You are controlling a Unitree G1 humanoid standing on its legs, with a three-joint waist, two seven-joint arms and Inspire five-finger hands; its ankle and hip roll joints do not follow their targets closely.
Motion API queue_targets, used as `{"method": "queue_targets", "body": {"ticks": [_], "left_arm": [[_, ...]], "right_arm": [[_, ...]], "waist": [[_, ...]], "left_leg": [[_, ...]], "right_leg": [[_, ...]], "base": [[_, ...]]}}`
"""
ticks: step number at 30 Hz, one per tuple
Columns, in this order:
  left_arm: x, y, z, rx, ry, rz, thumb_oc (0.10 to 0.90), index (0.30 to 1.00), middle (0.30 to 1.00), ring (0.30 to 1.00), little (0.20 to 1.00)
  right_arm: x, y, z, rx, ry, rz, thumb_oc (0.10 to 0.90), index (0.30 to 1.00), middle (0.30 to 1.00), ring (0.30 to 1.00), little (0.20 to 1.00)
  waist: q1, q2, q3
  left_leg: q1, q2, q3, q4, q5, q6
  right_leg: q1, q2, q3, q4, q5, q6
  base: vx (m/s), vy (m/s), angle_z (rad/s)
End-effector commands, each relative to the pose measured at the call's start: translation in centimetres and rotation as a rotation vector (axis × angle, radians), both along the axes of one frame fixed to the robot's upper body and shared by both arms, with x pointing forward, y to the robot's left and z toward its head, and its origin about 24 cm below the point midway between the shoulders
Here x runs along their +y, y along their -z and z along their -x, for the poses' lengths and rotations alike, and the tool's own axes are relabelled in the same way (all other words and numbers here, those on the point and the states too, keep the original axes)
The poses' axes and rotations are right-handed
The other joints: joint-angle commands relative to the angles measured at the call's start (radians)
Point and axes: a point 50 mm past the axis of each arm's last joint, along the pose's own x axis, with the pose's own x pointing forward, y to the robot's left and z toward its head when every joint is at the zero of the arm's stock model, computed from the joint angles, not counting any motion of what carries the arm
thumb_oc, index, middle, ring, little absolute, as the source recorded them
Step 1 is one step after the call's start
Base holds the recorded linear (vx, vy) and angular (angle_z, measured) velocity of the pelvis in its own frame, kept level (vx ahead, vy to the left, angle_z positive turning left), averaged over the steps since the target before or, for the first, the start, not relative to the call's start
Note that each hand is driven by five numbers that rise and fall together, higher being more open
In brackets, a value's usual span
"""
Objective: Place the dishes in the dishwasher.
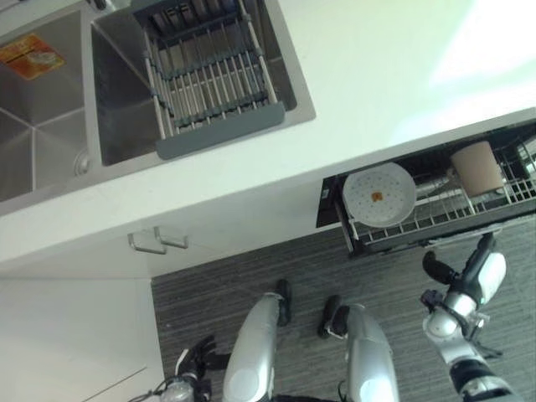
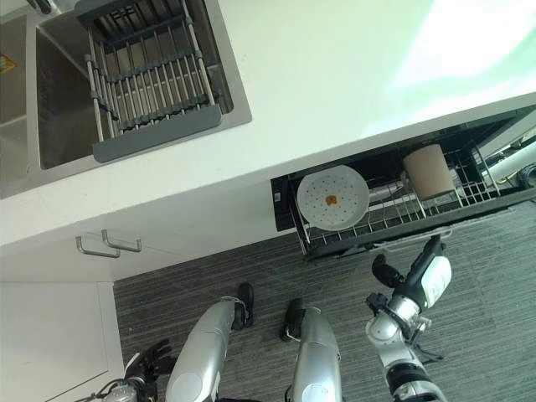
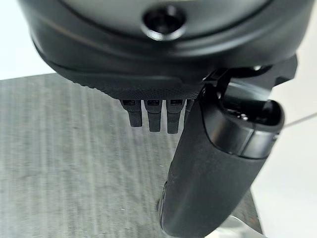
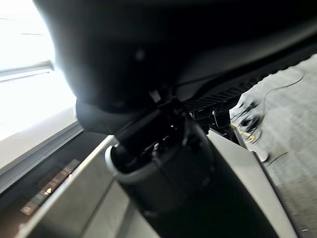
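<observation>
The dishwasher rack [image 1: 502, 201] is partly hidden beneath the counter [image 1: 377, 75].

Right hand [image 1: 469, 272] sits just before the pulled-out wire dishwasher rack [image 1: 435, 219]; in it, round white plate [image 1: 378, 195] up-left of the hand, beige cup [image 1: 477, 167] directly beyond.

Count on inspection: one white plate [image 1: 378, 195] and one beige cup [image 1: 477, 167], both in the one pulled-out dishwasher rack [image 1: 435, 219]. One grey drying rack [image 1: 213, 75] (spanning the sink [image 1: 117, 126]). Two cabinet handles [image 1: 157, 242].
</observation>
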Motion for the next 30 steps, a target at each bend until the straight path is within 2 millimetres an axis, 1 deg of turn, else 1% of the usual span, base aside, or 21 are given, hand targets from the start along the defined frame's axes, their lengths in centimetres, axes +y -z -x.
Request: {"method": "queue_targets", "body": {"ticks": [1, 2, 3, 4, 5, 7, 11, 16, 18, 19, 20, 21, 22, 23, 24, 25, 26, 27, 28, 29, 30], "left_arm": [[0.8, -0.2, 1.1, -0.002, 0.041, -0.011, 0.800, 0.900, 0.900, 0.900, 0.900], [0.9, -0.3, 1.0, -0.010, 0.041, -0.014, 0.800, 0.900, 0.900, 0.900, 0.900], [1.3, -0.5, 0.9, -0.030, 0.045, -0.021, 0.800, 0.900, 0.900, 0.900, 0.900], [1.4, -0.7, 0.7, -0.041, 0.049, -0.025, 0.800, 0.900, 0.900, 0.900, 0.900], [1.6, -0.9, 0.5, -0.054, 0.056, -0.031, 0.800, 0.900, 0.900, 0.900, 0.900], [2.0, -1.4, -0.1, -0.092, 0.070, -0.038, 0.800, 0.900, 0.900, 0.900, 0.900], [2.6, -2.1, -0.6, -0.138, 0.110, -0.032, 0.800, 0.900, 0.900, 0.900, 0.900], [3.1, -3.0, -1.0, -0.224, 0.134, -0.038, 0.800, 0.900, 0.900, 0.900, 0.900], [3.6, -3.5, -1.4, -0.255, 0.122, -0.042, 0.800, 0.900, 0.900, 0.900, 0.900], [4.0, -3.9, -1.7, -0.282, 0.109, -0.048, 0.800, 0.900, 0.900, 0.900, 0.900], [4.2, -4.1, -1.9, -0.302, 0.084, -0.033, 0.800, 0.900, 0.900, 0.900, 0.900], [4.3, -4.2, -2.0, -0.304, 0.086, -0.044, 0.800, 0.900, 0.900, 0.900, 0.900], [4.7, -4.9, -2.4, -0.331, 0.135, -0.219, 0.800, 0.900, 0.900, 0.900, 0.900], [4.9, -5.1, -2.5, -0.337, 0.144, -0.268, 0.800, 0.900, 0.900, 0.900, 0.900], [4.9, -5.1, -2.5, -0.338, 0.149, -0.282, 0.800, 0.900, 0.900, 0.900, 0.900], [5.1, -5.6, -2.9, -0.357, 0.155, -0.361, 0.800, 0.900, 0.900, 0.900, 0.900], [5.2, -5.9, -3.0, -0.363, 0.159, -0.403, 0.800, 0.900, 0.900, 0.900, 0.900], [5.5, -6.2, -3.1, -0.372, 0.170, -0.457, 0.800, 0.900, 0.900, 0.900, 0.900], [5.6, -6.4, -3.1, -0.374, 0.169, -0.476, 0.800, 0.900, 0.900, 0.900, 0.900], [5.8, -6.6, -3.2, -0.378, 0.168, -0.497, 0.800, 0.900, 0.900, 0.900, 0.900], [5.9, -6.7, -3.2, -0.380, 0.161, -0.492, 0.800, 0.900, 0.900, 0.900, 0.900]], "right_arm": [[-0.8, -10.9, -4.3, -0.366, -0.199, 0.170, 0.800, 0.900, 0.900, 0.900, 0.900], [-0.9, -11.7, -4.6, -0.375, -0.209, 0.185, 0.800, 0.900, 0.900, 0.900, 0.900], [-1.1, -13.4, -5.3, -0.391, -0.231, 0.218, 0.800, 0.900, 0.900, 0.900, 0.900], [-1.2, -14.7, -5.7, -0.403, -0.243, 0.237, 0.800, 0.900, 0.900, 0.900, 0.900], [-1.2, -15.9, -6.1, -0.414, -0.253, 0.271, 0.800, 0.900, 0.900, 0.900, 0.900], [-0.9, -19.1, -7.2, -0.440, -0.281, 0.330, 0.800, 0.900, 0.900, 0.900, 0.900], [-0.6, -23.0, -8.4, -0.437, -0.322, 0.376, 0.800, 0.900, 0.900, 0.900, 0.900], [0.5, -25.6, -9.6, -0.403, -0.383, 0.398, 0.800, 0.900, 0.900, 0.900, 0.900], [0.8, -26.1, -9.8, -0.409, -0.390, 0.381, 0.800, 0.900, 0.900, 0.900, 0.900], [0.9, -26.0, -10.0, -0.400, -0.393, 0.351, 0.800, 0.900, 0.900, 0.900, 0.900], [0.9, -25.3, -10.3, -0.377, -0.394, 0.310, 0.800, 0.900, 0.900, 0.900, 0.900], [0.9, -25.1, -10.3, -0.373, -0.396, 0.303, 0.800, 0.900, 0.900, 0.900, 0.900], [1.0, -21.3, -10.3, -0.294, -0.412, 0.214, 0.800, 0.900, 0.900, 0.900, 0.900], [1.2, -19.6, -10.2, -0.250, -0.425, 0.183, 0.800, 0.900, 0.900, 0.900, 0.900], [1.2, -19.2, -10.2, -0.240, -0.428, 0.178, 0.800, 0.900, 0.900, 0.900, 0.900], [1.9, -14.7, -9.5, -0.144, -0.453, 0.114, 0.800, 0.900, 0.900, 0.900, 0.900], [2.2, -12.7, -9.0, -0.104, -0.463, 0.090, 0.800, 0.900, 0.900, 0.900, 0.900], [2.7, -9.9, -8.1, -0.048, -0.467, 0.048, 0.800, 0.900, 0.900, 0.900, 0.900], [2.9, -8.2, -7.3, -0.010, -0.461, 0.012, 0.800, 0.900, 0.900, 0.900, 0.900], [3.1, -5.3, -5.9, 0.054, -0.450, -0.052, 0.800, 0.900, 0.900, 0.900, 0.900], [3.1, -3.3, -4.8, 0.116, -0.442, -0.094, 0.800, 0.900, 0.900, 0.900, 0.900]], "waist": [[0.066, 0.018, -0.024], [0.072, 0.021, -0.024], [0.089, 0.026, -0.024], [0.099, 0.029, -0.024], [0.111, 0.033, -0.024], [0.142, 0.041, -0.024], [0.191, 0.053, -0.024], [0.239, 0.070, -0.024], [0.249, 0.073, -0.024], [0.255, 0.072, -0.024], [0.258, 0.071, -0.024], [0.258, 0.071, -0.024], [0.248, 0.066, -0.024], [0.243, 0.063, -0.031], [0.243, 0.062, -0.033], [0.228, 0.059, -0.051], [0.220, 0.057, -0.058], [0.208, 0.055, -0.069], [0.200, 0.052, -0.077], [0.186, 0.047, -0.088], [0.177, 0.044, -0.099]], "left_leg": [[0.057, 0.029, -0.025, -0.134, 0.062, -0.042], [0.054, 0.029, -0.028, -0.141, 0.069, -0.044], [0.045, 0.029, -0.036, -0.155, 0.085, -0.050], [0.042, 0.029, -0.040, -0.168, 0.094, -0.052], [0.039, 0.028, -0.046, -0.182, 0.106, -0.056], [0.035, 0.028, -0.058, -0.224, 0.134, -0.060], [0.036, 0.026, -0.076, -0.279, 0.169, -0.064], [0.024, 0.032, -0.083, -0.288, 0.184, -0.069], [0.019, 0.040, -0.075, -0.288, 0.186, -0.071], [0.016, 0.045, -0.072, -0.288, 0.189, -0.073], [0.021, 0.051, -0.067, -0.288, 0.188, -0.077], [0.023, 0.052, -0.065, -0.288, 0.187, -0.077], [0.051, 0.068, -0.048, -0.288, 0.181, -0.083], [0.060, 0.074, -0.041, -0.288, 0.177, -0.084], [0.063, 0.076, -0.039, -0.288, 0.176, -0.085], [0.087, 0.093, -0.023, -0.288, 0.167, -0.088], [0.098, 0.098, -0.018, -0.288, 0.161, -0.088], [0.117, 0.107, -0.007, -0.288, 0.154, -0.089], [0.127, 0.110, -0.002, -0.288, 0.149, -0.090], [0.145, 0.112, 0.004, -0.288, 0.138, -0.089], [0.156, 0.111, 0.007, -0.288, 0.130, -0.089]], "right_leg": [[0.071, 0.028, 0.003, 0.039, -0.051, 0.007], [0.070, 0.028, 0.001, 0.037, -0.050, 0.008], [0.069, 0.028, -0.004, 0.033, -0.051, 0.009], [0.070, 0.028, -0.008, 0.030, -0.051, 0.009], [0.071, 0.028, -0.013, 0.026, -0.050, 0.010], [0.074, 0.030, -0.028, 0.015, -0.051, 0.010], [0.089, 0.023, -0.060, 0.017, -0.061, 0.010], [0.120, 0.011, -0.104, 0.025, -0.080, 0.004], [0.129, 0.006, -0.119, 0.032, -0.089, 0.001], [0.140, 0.009, -0.128, 0.034, -0.094, 0.000], [0.167, 0.013, -0.138, 0.021, -0.098, 0.001], [0.171, 0.013, -0.140, 0.018, -0.098, 0.002], [0.233, 0.017, -0.153, -0.030, -0.090, 0.008], [0.249, 0.017, -0.158, -0.045, -0.088, 0.009], [0.254, 0.018, -0.160, -0.050, -0.087, 0.010], [0.293, 0.017, -0.169, -0.090, -0.079, 0.014], [0.309, 0.017, -0.169, -0.110, -0.073, 0.018], [0.333, 0.014, -0.173, -0.139, -0.062, 0.023], [0.349, 0.015, -0.174, -0.159, -0.056, 0.026], [0.371, 0.017, -0.172, -0.193, -0.047, 0.032], [0.388, 0.020, -0.170, -0.219, -0.038, 0.036]], "base": [[0.04, 0.046, 0.05], [0.02, 0.047, 0.10], [0.01, 0.042, 0.18], [0.01, 0.042, 0.25], [0.01, 0.032, 0.33], [-0.01, 0.037, 0.18], [0.01, 0.025, 0.24], [0.02, 0.043, 0.15], [0.01, 0.014, 0.21], [0.02, -0.019, 0.15], [0.03, -0.023, 0.16], [0.07, -0.005, 0.40], [0.06, 0.021, 0.41], [0.06, 0.025, 0.65], [0.06, 0.065, 0.53], [0.06, 0.077, 0.54], [0.07, 0.111, 0.37], [0.03, 0.088, 0.31], [0.03, 0.099, 0.27], [0.03, 0.093, 0.17], [0.04, 0.134, 0.12]]}}
